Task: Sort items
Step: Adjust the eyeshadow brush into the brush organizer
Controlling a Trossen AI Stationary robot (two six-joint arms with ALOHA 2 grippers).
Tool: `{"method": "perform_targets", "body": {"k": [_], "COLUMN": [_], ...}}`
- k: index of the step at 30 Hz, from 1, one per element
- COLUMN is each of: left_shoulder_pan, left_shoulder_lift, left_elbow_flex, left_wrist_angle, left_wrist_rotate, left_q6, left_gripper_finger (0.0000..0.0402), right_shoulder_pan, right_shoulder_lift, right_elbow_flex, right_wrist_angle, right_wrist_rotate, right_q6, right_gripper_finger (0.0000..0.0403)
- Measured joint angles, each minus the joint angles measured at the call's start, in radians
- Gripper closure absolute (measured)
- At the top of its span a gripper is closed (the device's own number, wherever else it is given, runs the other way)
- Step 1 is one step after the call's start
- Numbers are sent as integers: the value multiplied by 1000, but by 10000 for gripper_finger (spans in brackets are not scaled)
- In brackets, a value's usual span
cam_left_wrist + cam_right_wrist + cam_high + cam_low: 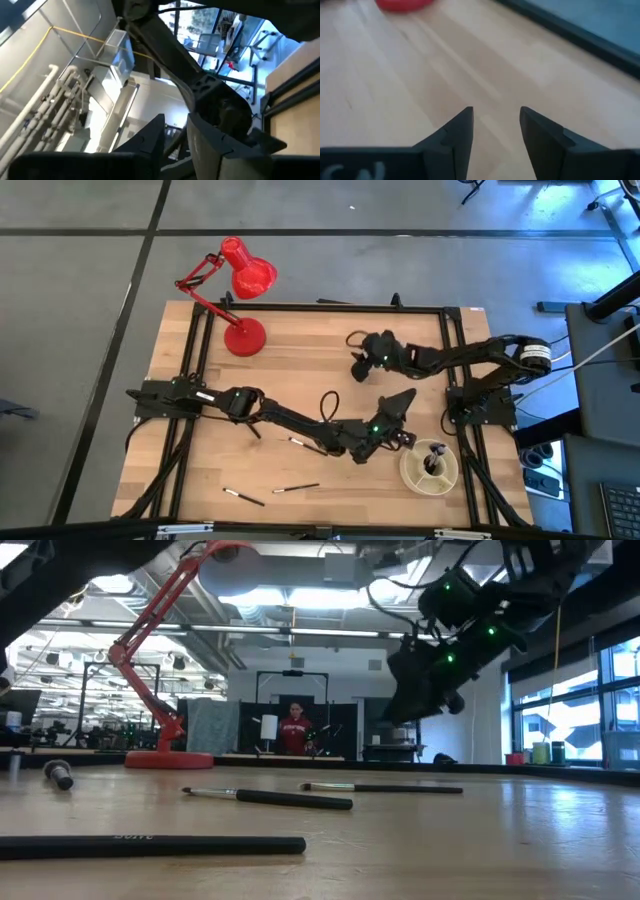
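Four thin black brushes lie flat on the wood: two near the table's near edge and two further in. The low view shows them lying flat (270, 798), (385, 788), (150, 846). More brushes (432, 458) stand in the round cream dish (441, 477). My left gripper (407, 396) (176, 120) hangs above the table just left of the dish, tipped upward, with a narrow gap and nothing between its fingers. My right gripper (357, 370) (496, 111) is open over bare wood near the table's middle, toward the far edge.
The red desk lamp (243, 335) stands at the far left of the table, and its base shows in the right wrist view (400, 4). Black frame rails (320, 306) run along the far edge and both sides. A person (294, 732) stands in the room far behind the table.
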Motion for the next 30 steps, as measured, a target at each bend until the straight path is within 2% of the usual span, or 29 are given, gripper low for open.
{"method": "perform_targets", "body": {"k": [4, 7, 9, 12, 14, 15, 19, 25, 30], "left_shoulder_pan": [34, 60, 68, 88, 104, 109, 112, 85, 67], "left_shoulder_lift": [-77, -144, -200, -276, -315, -332, -361, -361, -391], "left_elbow_flex": [0, 0, 0, 0, 0, 0, 0, -4, -154], "left_wrist_angle": [-228, -567, -858, -1201, -1341, -1410, -1528, -1566, -1543], "left_wrist_rotate": [-6, 60, 216, 544, 694, 730, 749, 760, 736], "left_q6": [-174, -479, -753, -1135, -1283, -1324, -1394, -1437, -1494], "left_gripper_finger": [337, 344, 347, 354, 361, 366, 385, 399, 398], "right_shoulder_pan": [-48, -64, -66, -67, -67, -67, -67, -66, -62], "right_shoulder_lift": [-64, -105, -129, -151, -157, -157, -156, -156, -156], "right_elbow_flex": [1, 1, 1, 3, 2, 2, 1, 1, 1], "right_wrist_angle": [-3, -10, -21, -71, -139, -164, -234, -241, -255], "right_wrist_rotate": [-86, -122, -123, -122, -121, -122, -120, -149, -166], "right_q6": [-18, -38, -68, -136, -142, -142, -134, -119, -120], "right_gripper_finger": [240, 240, 240, 240, 240, 240, 240, 240, 240]}}
